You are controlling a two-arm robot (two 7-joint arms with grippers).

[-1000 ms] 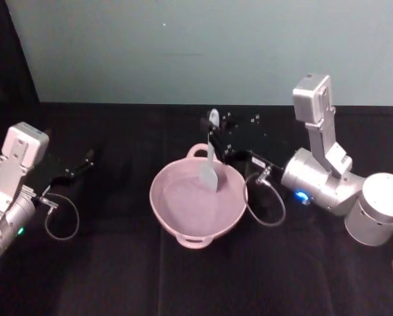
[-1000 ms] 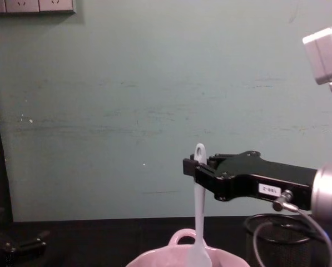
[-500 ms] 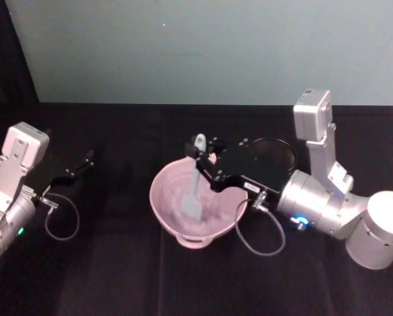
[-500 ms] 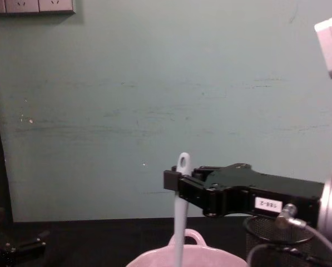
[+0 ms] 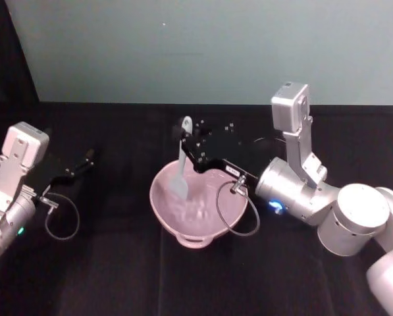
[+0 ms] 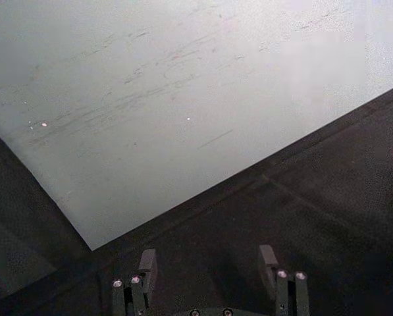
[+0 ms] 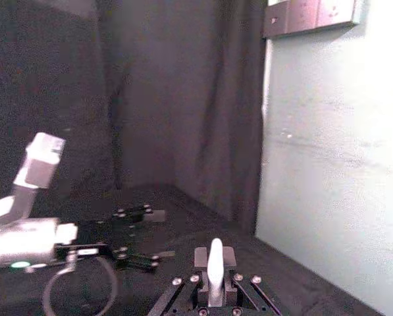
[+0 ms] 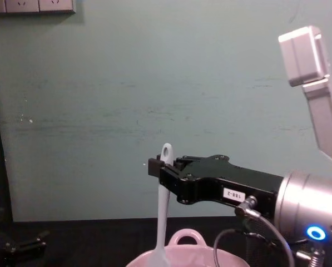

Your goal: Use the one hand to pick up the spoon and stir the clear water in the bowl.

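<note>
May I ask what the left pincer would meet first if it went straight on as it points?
The way looks free: the left pincer faces black table, then probably the wall; the bowl lies aside.

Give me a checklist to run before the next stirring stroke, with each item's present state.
1. Right end effector shut on the spoon near its holed end: ok.
2. Spoon roughly upright, blade down inside the bowl: ok.
3. Blade clear of the bowl's wall and bottom: cannot tell.
4. Grey cable clear of the bowl's right rim: cannot tell; from above it loops across the rim.
5. Left end effector open, parked at the table's left, apart from the bowl: ok.
</note>
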